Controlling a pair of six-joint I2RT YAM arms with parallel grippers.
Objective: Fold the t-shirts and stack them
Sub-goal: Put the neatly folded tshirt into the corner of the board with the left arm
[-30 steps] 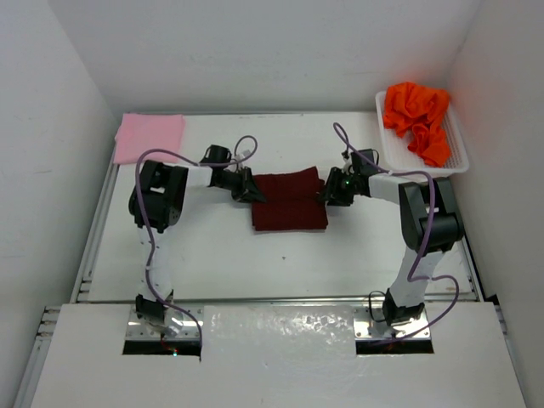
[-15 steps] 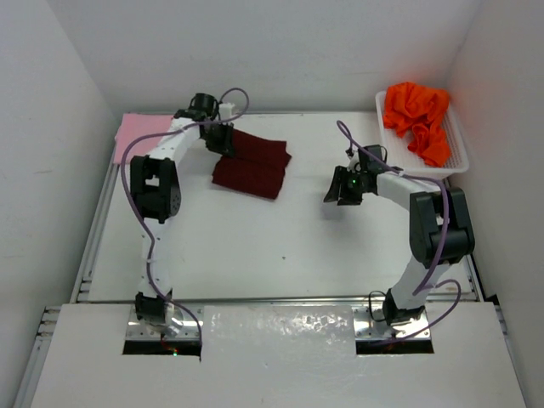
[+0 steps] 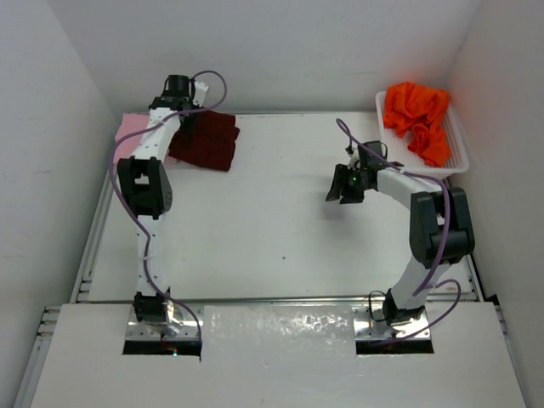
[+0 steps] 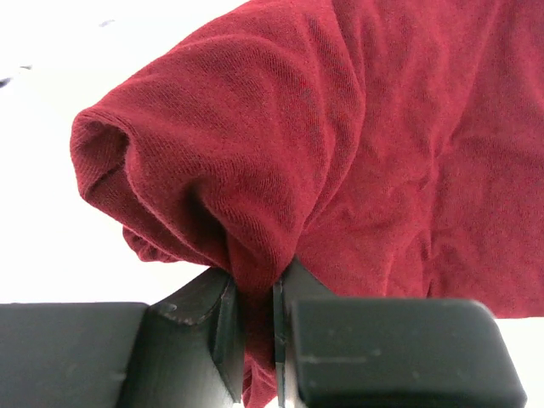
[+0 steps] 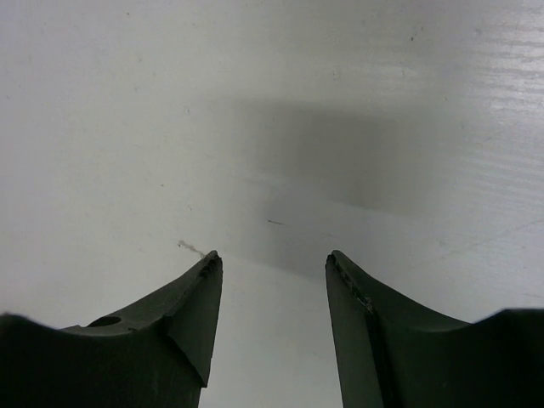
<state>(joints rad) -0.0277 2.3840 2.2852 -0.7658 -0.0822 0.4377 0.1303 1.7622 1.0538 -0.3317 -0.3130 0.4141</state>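
White arms (image 3: pixel 411 274), black joints (image 3: pixel 141 184), purple cables (image 3: pixel 112 168)

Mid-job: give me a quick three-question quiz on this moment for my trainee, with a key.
1. Fill in: the orange t-shirt lies crumpled in the white ____.
2. True or false: the right hand is open and holds nothing.
3. Which colour t-shirt is the left hand shut on? A pink; B maroon; C orange.

Key: 1 basket; 2 true; 3 B, the maroon t-shirt.
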